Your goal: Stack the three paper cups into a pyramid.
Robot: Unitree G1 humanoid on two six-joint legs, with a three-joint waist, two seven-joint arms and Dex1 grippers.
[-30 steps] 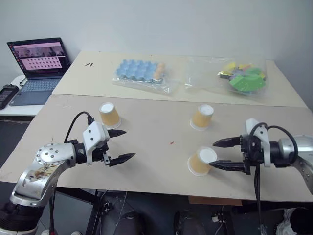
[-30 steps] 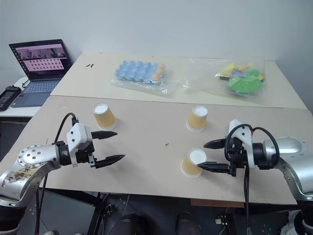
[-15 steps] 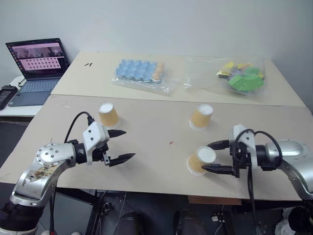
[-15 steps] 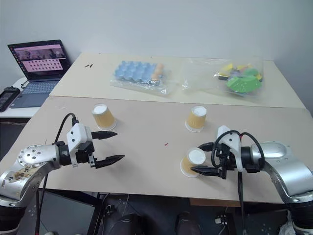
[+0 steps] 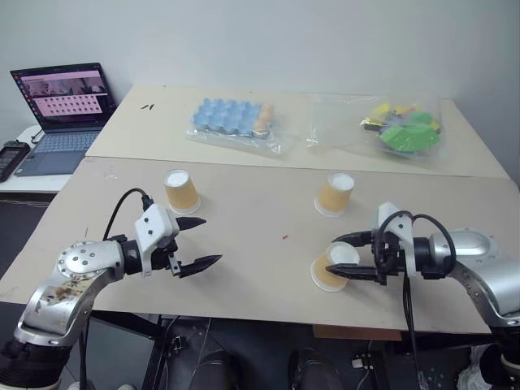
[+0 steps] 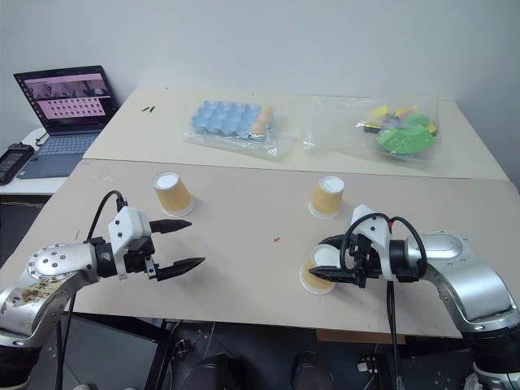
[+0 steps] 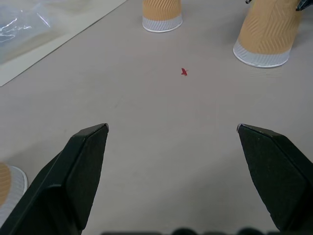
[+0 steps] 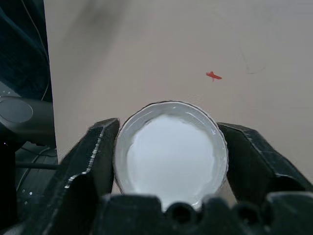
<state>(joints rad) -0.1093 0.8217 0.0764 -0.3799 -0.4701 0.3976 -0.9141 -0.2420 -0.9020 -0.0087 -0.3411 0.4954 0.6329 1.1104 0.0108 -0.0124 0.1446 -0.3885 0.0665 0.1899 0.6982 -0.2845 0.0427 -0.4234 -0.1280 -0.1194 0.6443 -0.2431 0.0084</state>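
Note:
Three tan paper cups stand upside down on the near table: one at the left (image 5: 181,191), one at the middle right (image 5: 335,194), and one near the front edge (image 5: 327,275). My right gripper (image 5: 331,255) reaches in from the right at that front cup. In the right wrist view its two black fingers (image 8: 98,156) press on both sides of the cup's white base (image 8: 171,152). My left gripper (image 5: 210,240) hovers open above the table, just in front of the left cup, with nothing between its fingers. The left wrist view looks across at the two right-hand cups (image 7: 266,34).
A blue egg tray (image 5: 231,118) in plastic wrap and a clear bag of green and yellow toys (image 5: 402,130) lie on the far table. An open laptop (image 5: 61,114) sits at the far left. The front cup stands close to the table's front edge (image 5: 244,317).
My right gripper has slid left until its fingers flank the front cup, then closed in on it. The left gripper has stayed still and open.

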